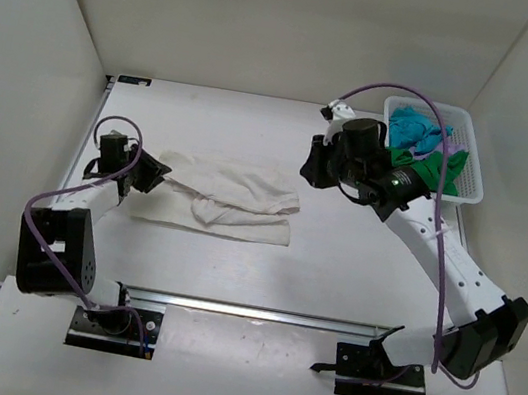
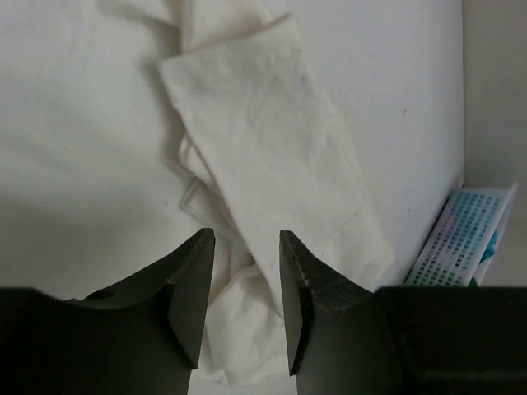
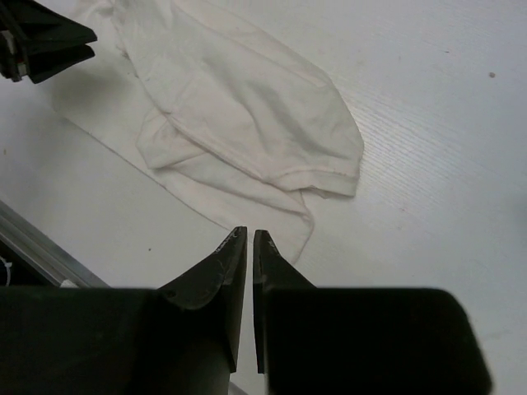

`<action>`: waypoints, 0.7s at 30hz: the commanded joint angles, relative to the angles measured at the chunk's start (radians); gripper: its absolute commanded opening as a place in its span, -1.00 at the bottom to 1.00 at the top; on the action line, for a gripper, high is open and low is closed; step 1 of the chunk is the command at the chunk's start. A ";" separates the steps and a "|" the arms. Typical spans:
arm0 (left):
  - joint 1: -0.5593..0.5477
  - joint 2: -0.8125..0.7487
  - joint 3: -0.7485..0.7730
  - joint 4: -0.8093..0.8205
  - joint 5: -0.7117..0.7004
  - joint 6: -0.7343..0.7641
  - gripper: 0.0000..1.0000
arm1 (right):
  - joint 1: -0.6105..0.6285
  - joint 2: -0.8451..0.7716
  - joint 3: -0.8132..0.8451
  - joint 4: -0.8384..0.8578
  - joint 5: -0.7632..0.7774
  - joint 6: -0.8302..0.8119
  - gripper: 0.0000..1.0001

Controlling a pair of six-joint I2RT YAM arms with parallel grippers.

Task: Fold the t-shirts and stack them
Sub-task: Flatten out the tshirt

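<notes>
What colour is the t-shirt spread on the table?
The t-shirt is cream-white, clearest in the right wrist view.

White arm links [image 1: 438,249], black joints [image 1: 55,249], looping purple cables [image 1: 404,88], black bases [image 1: 115,330]

This looks like a robot test lab. A plain flat white bench [image 1: 333,270] sits boxed in by bare white walls [image 1: 272,27]. A white and black left robot arm [image 1: 53,248] and a matching right robot arm [image 1: 437,252] are bolted by a silver metal rail [image 1: 255,313], trailing thin purple wires [image 1: 404,88]
</notes>
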 commanded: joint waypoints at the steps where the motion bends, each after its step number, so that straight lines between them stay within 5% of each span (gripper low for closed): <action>1: 0.033 0.029 -0.072 0.198 -0.039 -0.117 -0.04 | -0.009 -0.066 -0.028 0.008 -0.028 0.003 -0.88; 21: 0.015 0.307 0.101 0.251 -0.112 -0.039 -0.04 | -0.126 -0.080 -0.016 -0.017 -0.141 0.041 -0.87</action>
